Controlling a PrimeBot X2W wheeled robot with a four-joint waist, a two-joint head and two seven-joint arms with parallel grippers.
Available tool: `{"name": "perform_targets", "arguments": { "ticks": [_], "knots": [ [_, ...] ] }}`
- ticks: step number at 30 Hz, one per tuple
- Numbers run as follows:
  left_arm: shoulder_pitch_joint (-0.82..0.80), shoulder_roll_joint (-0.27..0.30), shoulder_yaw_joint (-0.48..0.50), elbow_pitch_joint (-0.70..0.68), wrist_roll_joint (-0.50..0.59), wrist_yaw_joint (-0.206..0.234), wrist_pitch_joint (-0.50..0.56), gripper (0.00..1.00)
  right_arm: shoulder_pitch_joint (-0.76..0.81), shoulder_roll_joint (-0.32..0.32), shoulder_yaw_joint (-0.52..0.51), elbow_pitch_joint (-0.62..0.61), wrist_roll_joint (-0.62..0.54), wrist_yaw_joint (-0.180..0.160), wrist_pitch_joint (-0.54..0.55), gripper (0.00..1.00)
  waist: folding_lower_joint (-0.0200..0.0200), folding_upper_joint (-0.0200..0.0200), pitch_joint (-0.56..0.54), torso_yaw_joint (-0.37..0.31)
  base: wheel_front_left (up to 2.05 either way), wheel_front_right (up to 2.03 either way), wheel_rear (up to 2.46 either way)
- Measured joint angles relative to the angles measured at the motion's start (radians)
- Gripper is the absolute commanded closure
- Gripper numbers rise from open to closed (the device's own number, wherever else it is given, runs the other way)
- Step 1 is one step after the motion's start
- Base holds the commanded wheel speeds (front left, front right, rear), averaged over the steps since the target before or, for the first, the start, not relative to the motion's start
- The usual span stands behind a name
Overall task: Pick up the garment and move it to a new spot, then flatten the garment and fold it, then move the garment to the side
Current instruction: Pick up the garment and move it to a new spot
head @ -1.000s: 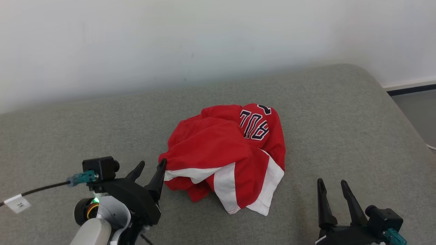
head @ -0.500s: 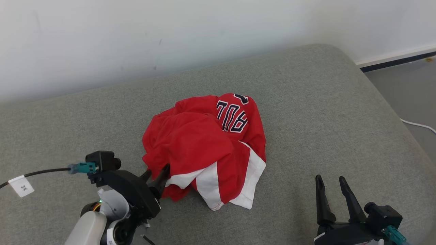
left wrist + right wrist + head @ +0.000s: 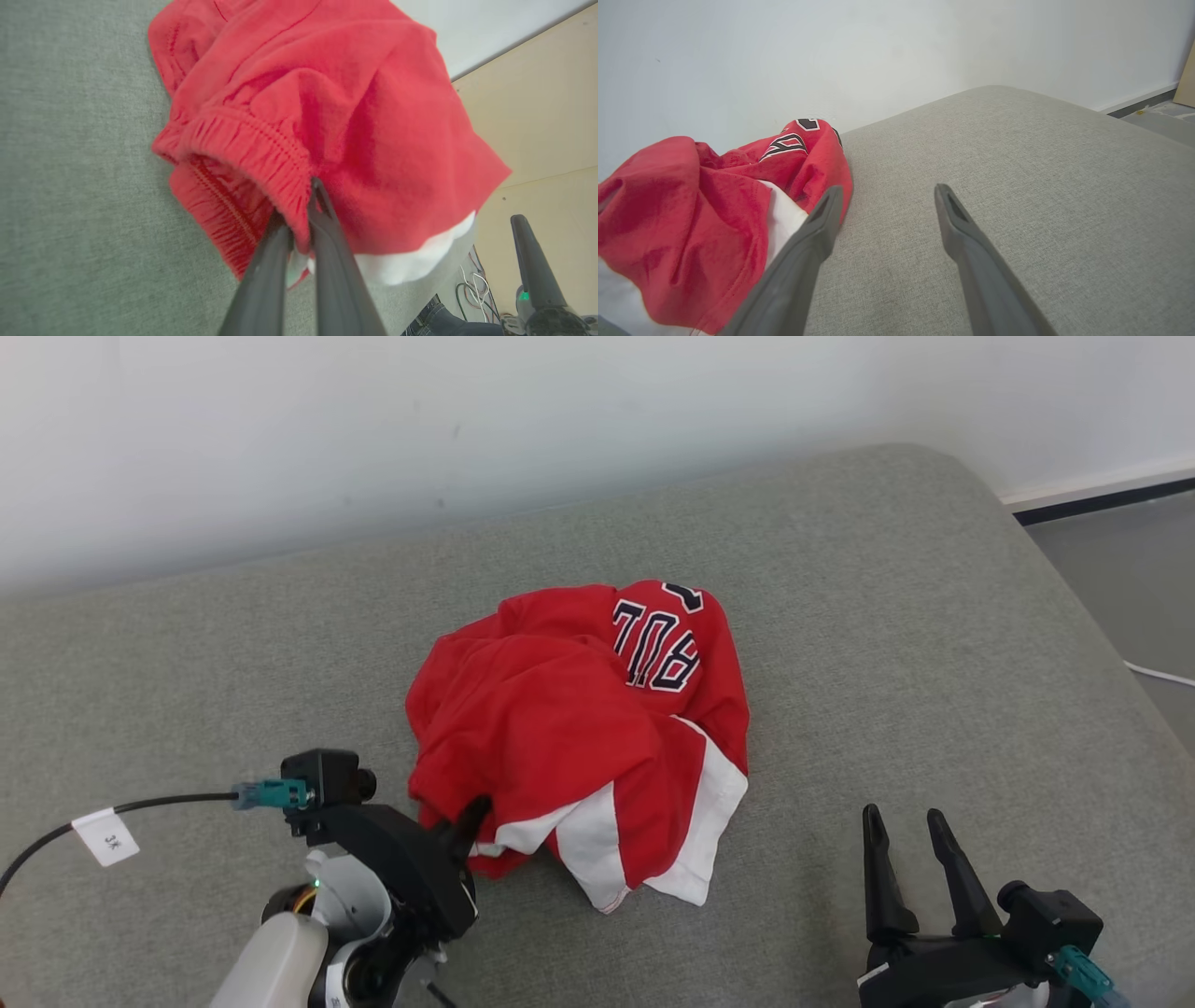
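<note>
A crumpled red garment (image 3: 579, 728) with white panels and dark lettering lies in a heap in the middle of the grey cushion (image 3: 887, 616). My left gripper (image 3: 467, 821) is at its near-left edge. In the left wrist view the left gripper (image 3: 310, 186) is shut on the elastic red hem of the garment (image 3: 327, 93), with cloth pinched between the fingers. My right gripper (image 3: 904, 817) is open over bare cushion to the garment's right. In the right wrist view the right gripper (image 3: 888, 189) holds nothing, and the garment (image 3: 691, 210) lies beside its left finger.
A white wall runs behind the cushion. The cushion's rounded right edge drops to a grey floor (image 3: 1120, 560) where a white cable (image 3: 1162, 674) lies. A black cable with a white tag (image 3: 107, 835) trails from my left wrist.
My left gripper went from open beside the garment's near-left edge to pushed into it and shut on the hem. The head camera shifted. The right gripper stayed open.
</note>
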Motion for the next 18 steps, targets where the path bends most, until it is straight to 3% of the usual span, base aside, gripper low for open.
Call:
{"name": "perform_targets", "arguments": {
  "ticks": [12, 18],
  "knots": [
    [-0.064, 0.015, 0.045, -0.120, 0.056, -0.035, -0.165, 1.00, 0.009, 0.000, -0.006, -0.003, -0.002, 0.000, 0.000, 0.00, 0.0000, 0.0000, -0.020, 0.074, 0.00, 0.00, 0.00],
    [-0.131, 0.074, 0.079, -0.197, 0.081, -0.043, -0.175, 1.00, 0.030, 0.000, 0.005, -0.018, -0.001, 0.000, 0.000, 0.00, 0.0000, 0.0000, -0.043, 0.147, 0.00, 0.00, 0.00]
  ]
}}
